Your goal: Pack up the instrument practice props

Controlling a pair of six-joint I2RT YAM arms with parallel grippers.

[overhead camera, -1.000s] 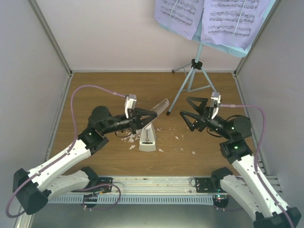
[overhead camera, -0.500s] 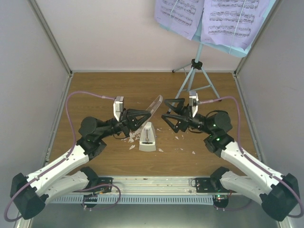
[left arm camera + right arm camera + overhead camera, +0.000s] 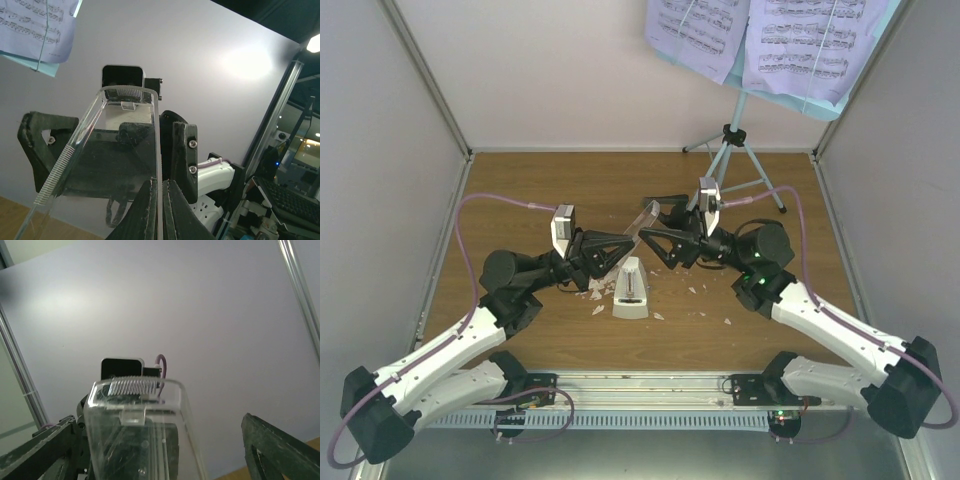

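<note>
The left gripper point(image 3: 623, 243) pinched one clear cover point(image 3: 645, 217) by its side wall, tilted above the table point(image 3: 540, 180). The right gripper point(image 3: 655, 226) stood spread around the cover's far end, fingers point(image 3: 272, 447) apart from it. One white metronome point(image 3: 630, 290) stood just below, among scattered crumbs point(image 3: 695, 290). One stand point(image 3: 733, 134) stood at the back right, bearing two pages point(image 3: 698, 30).

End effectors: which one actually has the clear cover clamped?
The left end effector: it is pinched shut on one wall of the clear cover. The right end effector is open, straddling the cover's far end.
</note>
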